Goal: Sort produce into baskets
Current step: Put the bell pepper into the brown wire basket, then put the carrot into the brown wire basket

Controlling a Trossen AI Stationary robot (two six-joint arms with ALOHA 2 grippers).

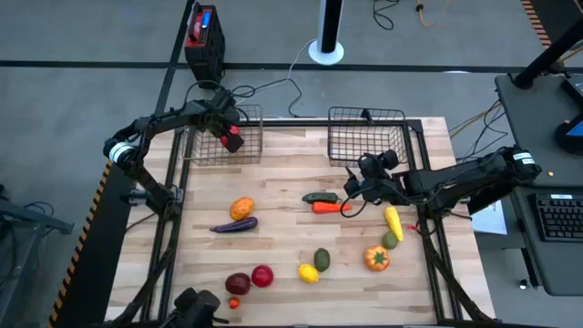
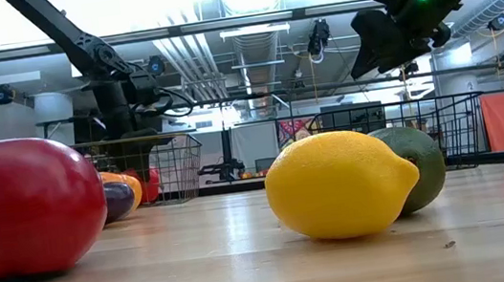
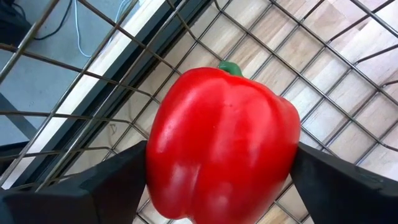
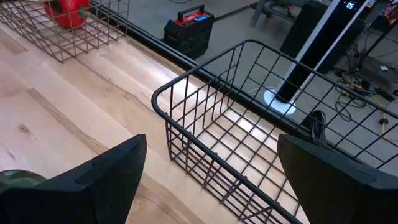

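Observation:
My left gripper is over the left wire basket at the table's far left, open around a red bell pepper. My right gripper is open and empty above the table, just near the right wire basket and over an orange carrot and a green cucumber. Other produce lies on the wood: an orange piece, an eggplant, a yellow piece, an orange pepper, a lemon and a red apple. My left gripper is letting go of the red pepper, its two fingers open on two opposite sides of its body. The fingers come from above, slanting down into the basket. The pepper's green stem points away from the gripper. Whether the pepper touches the basket floor, I cannot tell.
Several more pieces lie near the table's near edge: a green avocado, a dark red piece, a small orange piece. A red and black box and cables lie on the floor beyond the table's far edge.

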